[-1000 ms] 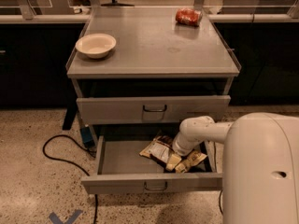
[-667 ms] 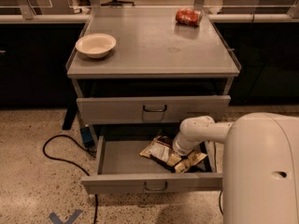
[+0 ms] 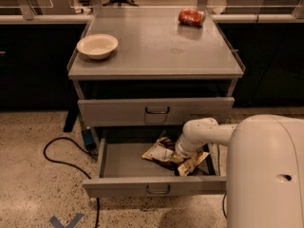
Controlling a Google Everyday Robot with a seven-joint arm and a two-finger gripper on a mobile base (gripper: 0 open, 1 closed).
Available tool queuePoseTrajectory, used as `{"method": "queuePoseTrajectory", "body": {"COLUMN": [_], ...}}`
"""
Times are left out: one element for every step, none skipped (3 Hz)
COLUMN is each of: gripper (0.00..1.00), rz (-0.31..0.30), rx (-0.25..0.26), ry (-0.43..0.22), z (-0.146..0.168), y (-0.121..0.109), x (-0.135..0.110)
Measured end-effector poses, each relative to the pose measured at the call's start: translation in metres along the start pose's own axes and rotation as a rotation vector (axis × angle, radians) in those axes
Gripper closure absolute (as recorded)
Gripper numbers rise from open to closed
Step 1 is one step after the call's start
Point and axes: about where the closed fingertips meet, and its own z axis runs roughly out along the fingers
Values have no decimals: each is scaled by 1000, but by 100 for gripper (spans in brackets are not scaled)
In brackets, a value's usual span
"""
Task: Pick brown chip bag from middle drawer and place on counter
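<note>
a: biggest thing first?
b: white robot body [image 3: 266,175], filling the lower right of the frame. next the grey desk [image 3: 156,56] across the upper middle, flat on top, with thin raised rims along the sides.
a: and beneath?
b: closed drawer [image 3: 118,112] with a dark loop handle, just under the top. below that the middle drawer [image 3: 121,161], standing open toward the bottom of the frame, with a low front panel and a small handle at centre.
a: arm?
b: white arm [image 3: 204,132], coming left out of the body and bending down into the right half of the open drawer. gripper [image 3: 184,156] at its end, low inside the drawer, at the bag. mostly hidden under the wrist. jaws apart or together: impossible to make out.
a: the bag itself?
b: brown chip bag [image 3: 159,152], crumpled on the drawer floor right of centre, partly under the arm, with a cream corner poking out toward the lower right.
a: on the desk?
b: pale bowl [image 3: 97,45] at the upper left, red bag [image 3: 191,17] at the far right corner, well apart.
a: floor?
b: speckled, with a black cable [image 3: 57,151] looping at the lower left.
</note>
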Motion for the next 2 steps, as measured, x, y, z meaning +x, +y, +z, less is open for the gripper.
{"method": "queuePoseTrajectory", "body": {"gripper": [100, 100], "rz": [-4, -35], "rx": [-1, 15], "ry": [14, 74], "z": [-4, -34], "y": [3, 8], "x": [-3, -15]}}
